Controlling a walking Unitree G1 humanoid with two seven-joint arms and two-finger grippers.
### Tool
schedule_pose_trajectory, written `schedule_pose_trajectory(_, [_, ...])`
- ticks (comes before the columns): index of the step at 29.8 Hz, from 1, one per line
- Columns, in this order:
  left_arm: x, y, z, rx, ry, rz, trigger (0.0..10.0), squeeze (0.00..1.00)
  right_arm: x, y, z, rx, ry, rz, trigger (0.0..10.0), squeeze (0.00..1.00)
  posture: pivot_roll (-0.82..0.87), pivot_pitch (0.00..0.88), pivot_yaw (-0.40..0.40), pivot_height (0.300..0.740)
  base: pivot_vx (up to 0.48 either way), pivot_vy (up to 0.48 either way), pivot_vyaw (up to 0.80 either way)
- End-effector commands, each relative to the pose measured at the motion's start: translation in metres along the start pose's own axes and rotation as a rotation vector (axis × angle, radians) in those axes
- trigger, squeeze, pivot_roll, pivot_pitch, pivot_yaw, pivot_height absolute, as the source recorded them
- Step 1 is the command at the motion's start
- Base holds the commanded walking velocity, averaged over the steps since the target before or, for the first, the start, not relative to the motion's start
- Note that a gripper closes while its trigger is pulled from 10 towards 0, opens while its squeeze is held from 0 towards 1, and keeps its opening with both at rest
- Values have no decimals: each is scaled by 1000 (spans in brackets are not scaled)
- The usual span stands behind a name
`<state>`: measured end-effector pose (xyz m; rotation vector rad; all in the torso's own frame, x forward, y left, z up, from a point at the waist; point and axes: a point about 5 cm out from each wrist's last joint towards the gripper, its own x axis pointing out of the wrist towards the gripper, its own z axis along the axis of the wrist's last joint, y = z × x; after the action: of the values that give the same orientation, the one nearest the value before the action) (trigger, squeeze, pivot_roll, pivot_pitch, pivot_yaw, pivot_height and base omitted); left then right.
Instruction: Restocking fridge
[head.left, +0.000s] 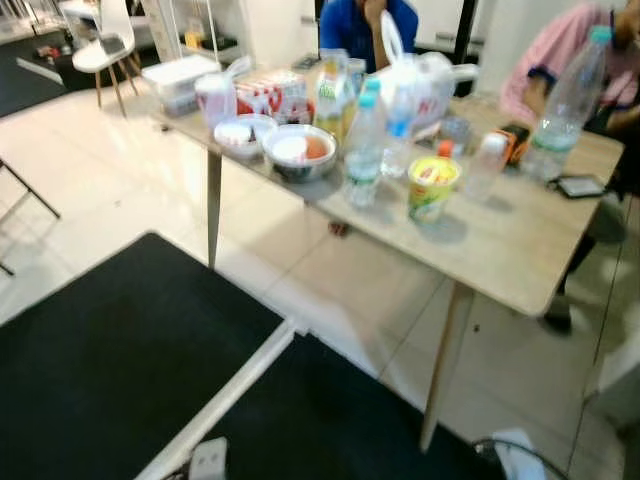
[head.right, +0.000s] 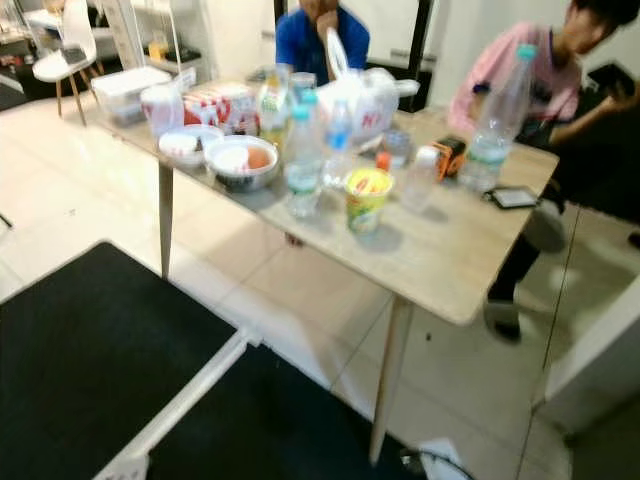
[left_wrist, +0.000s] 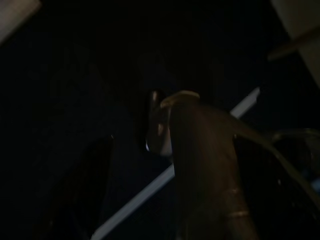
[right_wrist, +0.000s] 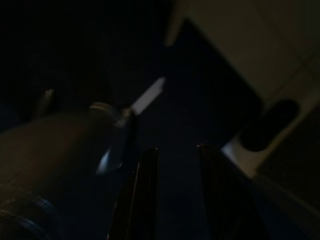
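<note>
A light wooden table (head.left: 520, 250) stands ahead, loaded with groceries. On it are small water bottles (head.left: 364, 150), a yellow cup (head.left: 432, 188), a steel bowl (head.left: 300, 152) with food, a white bowl (head.left: 243, 132), red packs (head.left: 270, 95), a white plastic bag (head.left: 425, 85) and a tall clear bottle (head.left: 568, 105). My right gripper (right_wrist: 177, 160) hangs low over a black floor mat, far from the table, open with nothing between its fingers. My left gripper (left_wrist: 125, 165) hangs idle in a very dark view.
Two people sit behind the table, one in a blue shirt (head.left: 365, 25) and one in pink (head.left: 560, 50). Black mats (head.left: 110, 360) with a white strip between them cover the floor before me. A white chair (head.left: 105, 45) stands far left. A clear box (head.left: 180, 80) sits on the table's far left corner.
</note>
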<state>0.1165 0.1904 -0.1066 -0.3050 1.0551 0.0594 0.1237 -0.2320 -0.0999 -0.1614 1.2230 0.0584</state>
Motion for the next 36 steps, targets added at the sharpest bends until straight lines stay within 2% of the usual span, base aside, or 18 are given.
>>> schedule_pose_trajectory(1, [0, 2, -1, 9, 10, 5, 10000, 0, -1, -2, -7, 0, 19, -7, 10000, 0, -32, 0, 22, 740, 315, 0, 0])
schedule_pose_trajectory(4, [-1, 2, -1, 9, 11, 6, 10000, 0, -1, -1, -7, -1, 20, -6, 10000, 0, -30, 0, 22, 740, 317, 0, 0])
schedule_pose_trajectory(9, [-1, 4, 2, -45, -8, -1, 10000, 0, -1, -1, -10, -3, 25, -3, 10000, 0, -26, 0, 21, 740, 0, 0, 0])
schedule_pose_trajectory(13, [-2, 5, 0, -17, 16, -12, 10000, 0, -1, 0, -11, -3, 30, -2, 10000, 0, -23, 0, 23, 740, 0, -231, 0])
schedule_pose_trajectory(14, [-2, 7, -2, 14, 33, 1, 10000, 0, -1, 1, -12, -5, 32, -2, 10000, 0, -24, 0, 25, 740, 0, -446, 0])
schedule_pose_trajectory(17, [-3, 9, -1, 13, 28, 20, 10000, 0, -1, 1, -13, -6, 34, -1, 10000, 0, -22, 0, 22, 740, 0, -431, 0])
schedule_pose_trajectory(21, [-2, 9, 0, 2, 22, 14, 10000, 0, -1, 0, -12, -22, 34, -4, 10000, 0, -22, 0, 23, 740, 0, 0, 0])
schedule_pose_trajectory(30, [-2, 7, 0, -16, 16, 3, 10000, 0, -3, -14, -7, -41, 33, -81, 10000, 0, -18, 0, 16, 740, 0, 0, 0])
schedule_pose_trajectory(32, [-2, 5, -1, 9, 25, -13, 10000, 0, -3, -17, -4, -34, 27, -93, 10000, 0, -21, 0, 14, 740, 0, -390, 0])
schedule_pose_trajectory(36, [-1, 4, 0, -3, 22, -13, 10000, 0, -3, -17, -2, -33, 23, -94, 10000, 0, -22, 0, 15, 740, 0, -464, 0])
